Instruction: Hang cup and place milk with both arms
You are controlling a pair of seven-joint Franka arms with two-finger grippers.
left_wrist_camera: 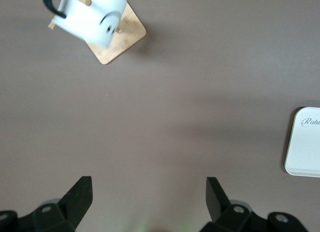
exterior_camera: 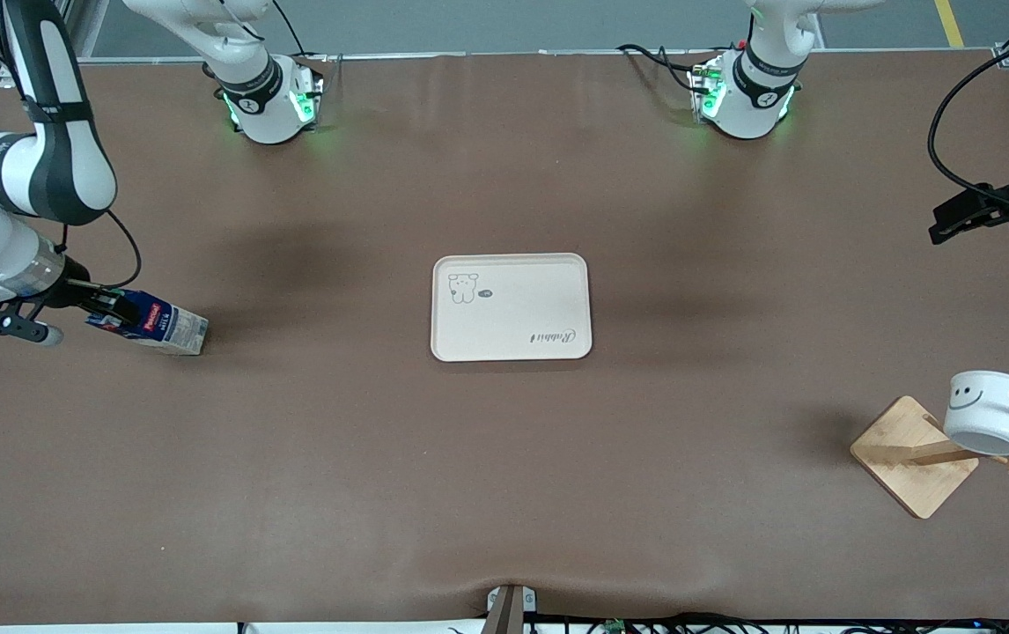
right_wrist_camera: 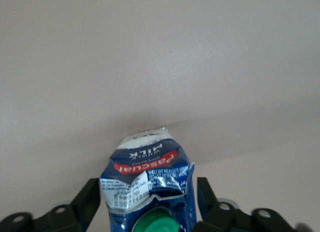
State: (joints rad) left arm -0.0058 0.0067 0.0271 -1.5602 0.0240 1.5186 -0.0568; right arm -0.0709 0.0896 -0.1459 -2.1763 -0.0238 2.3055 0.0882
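**Counter inventory, from the right arm's end to the left arm's end**

1. Right gripper point(exterior_camera: 113, 308) point(right_wrist_camera: 147, 192): above the counter point(exterior_camera: 504, 484), at the right arm's end. Its jaws are parted and straddle the cap end of the milk, one finger on each side, with a thin gap showing in the right wrist view.
2. Milk point(exterior_camera: 161, 326) point(right_wrist_camera: 147, 167): dark blue carton with a green cap and a red and white label. It stands upright on the counter with its cap up. The carton wall near the cap is creased.
3. Tray point(exterior_camera: 511, 306) point(left_wrist_camera: 305, 142): pale, rectangular, with rounded corners, at the middle of the counter. It carries only a small printed animal and a line of script, and lies well apart from the milk.
4. Rack point(exterior_camera: 909, 458) point(left_wrist_camera: 122, 42): wooden square base with pegs, at the left arm's end, nearer the front camera than the tray.
5. Cup point(exterior_camera: 989, 414) point(left_wrist_camera: 92, 14): white with a smiley face, hung on a rack peg by its black loop handle (mouth tipped downward).
6. Left gripper point(exterior_camera: 940, 231) point(left_wrist_camera: 149, 192): up in the air over the counter's edge at the left arm's end, waiting, with its jaws spread wide and nothing between them.
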